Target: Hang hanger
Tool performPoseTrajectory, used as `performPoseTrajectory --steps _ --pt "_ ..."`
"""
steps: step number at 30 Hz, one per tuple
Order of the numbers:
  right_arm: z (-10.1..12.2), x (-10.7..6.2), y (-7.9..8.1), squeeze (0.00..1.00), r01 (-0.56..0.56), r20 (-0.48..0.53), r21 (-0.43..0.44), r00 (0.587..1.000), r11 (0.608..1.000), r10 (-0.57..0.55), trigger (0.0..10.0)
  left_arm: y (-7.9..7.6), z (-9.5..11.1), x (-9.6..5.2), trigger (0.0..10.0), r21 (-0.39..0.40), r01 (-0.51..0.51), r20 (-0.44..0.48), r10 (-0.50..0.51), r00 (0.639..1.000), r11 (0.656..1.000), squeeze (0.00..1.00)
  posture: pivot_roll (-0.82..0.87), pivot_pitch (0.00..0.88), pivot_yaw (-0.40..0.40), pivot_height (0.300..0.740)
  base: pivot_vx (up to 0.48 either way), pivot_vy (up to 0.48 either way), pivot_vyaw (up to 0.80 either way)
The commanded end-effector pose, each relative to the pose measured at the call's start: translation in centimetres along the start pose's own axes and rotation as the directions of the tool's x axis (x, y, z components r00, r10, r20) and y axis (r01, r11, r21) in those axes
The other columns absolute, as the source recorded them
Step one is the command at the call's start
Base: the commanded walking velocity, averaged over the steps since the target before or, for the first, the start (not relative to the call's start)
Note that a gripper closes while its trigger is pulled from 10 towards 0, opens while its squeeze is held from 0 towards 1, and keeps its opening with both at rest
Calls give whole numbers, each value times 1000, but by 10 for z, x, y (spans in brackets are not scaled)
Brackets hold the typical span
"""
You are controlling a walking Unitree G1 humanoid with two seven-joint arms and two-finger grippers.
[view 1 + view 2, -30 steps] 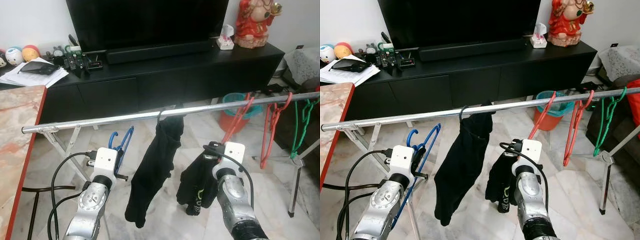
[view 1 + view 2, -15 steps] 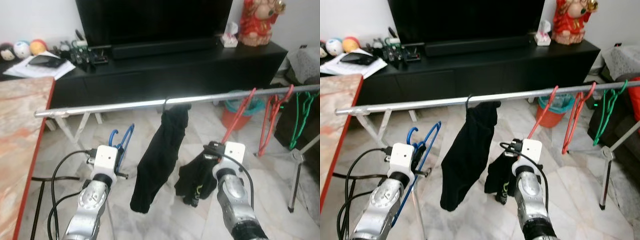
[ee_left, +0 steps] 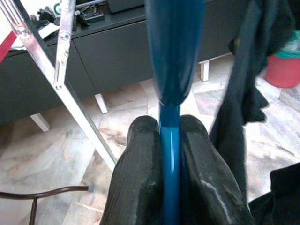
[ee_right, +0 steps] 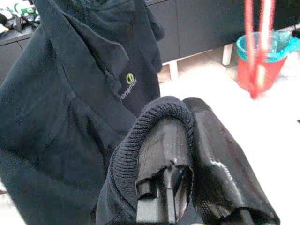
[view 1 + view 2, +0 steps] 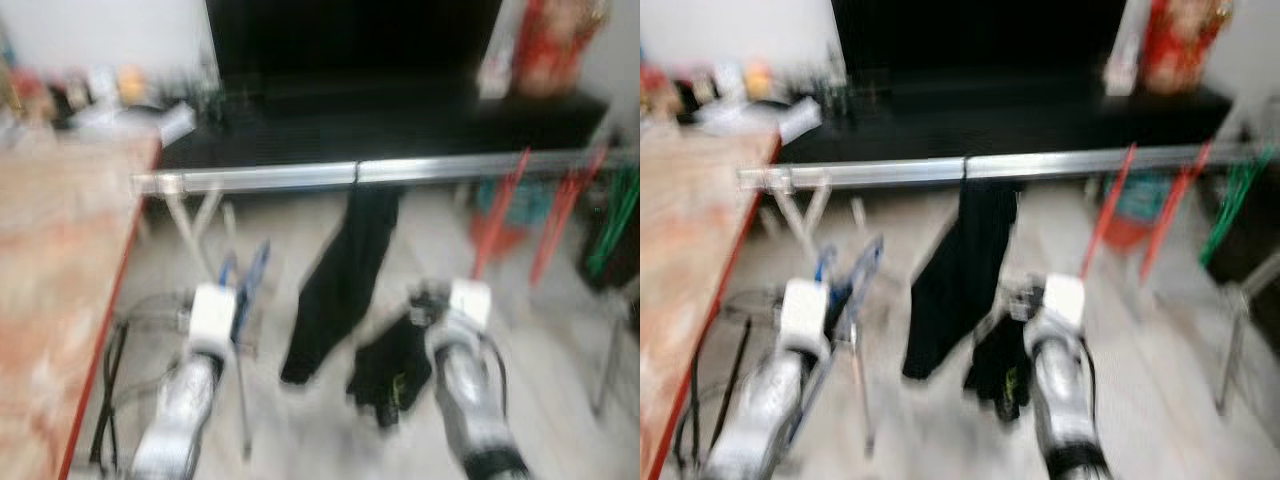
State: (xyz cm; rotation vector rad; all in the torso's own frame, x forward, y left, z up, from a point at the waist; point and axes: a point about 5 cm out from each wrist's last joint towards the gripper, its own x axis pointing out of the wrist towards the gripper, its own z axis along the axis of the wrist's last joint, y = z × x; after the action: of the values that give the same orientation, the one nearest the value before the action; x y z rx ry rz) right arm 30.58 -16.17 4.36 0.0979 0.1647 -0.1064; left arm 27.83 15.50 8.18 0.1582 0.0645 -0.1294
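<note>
The left gripper (image 3: 169, 154) has both fingers clamped on the shaft of the blue hanger (image 3: 172, 56), held low in front of the metal rail (image 5: 400, 172) and not hooked on it. The right gripper (image 4: 187, 154) has its fingers pinched together on the ribbed edge of a black garment (image 4: 84, 93), which droops below the rail. A second black garment (image 5: 350, 260) hangs from the rail, with red hangers (image 5: 505, 205) further right; head views are blurred

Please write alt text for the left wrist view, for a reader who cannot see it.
The left gripper is shut on a blue hanger, which rises between its fingers. Behind stand a metal rack leg, a dark cabinet and a hanging black garment.
</note>
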Motion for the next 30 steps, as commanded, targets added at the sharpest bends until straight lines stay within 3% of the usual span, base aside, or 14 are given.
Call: performPoseTrajectory --steps 1,30 --pt "7 2 -3 0 9 31 -8 999 1000 -9 10000 -3 2 0 10000 -7 10 4 -10 1000 1000 0 -15 0 10 740 -266 0 0" --pt "9 4 -4 0 16 28 -7 999 1000 -16 10000 -4 5 1 10000 -12 16 7 -16 1000 1000 0 -10 0 9 740 -267 0 0"
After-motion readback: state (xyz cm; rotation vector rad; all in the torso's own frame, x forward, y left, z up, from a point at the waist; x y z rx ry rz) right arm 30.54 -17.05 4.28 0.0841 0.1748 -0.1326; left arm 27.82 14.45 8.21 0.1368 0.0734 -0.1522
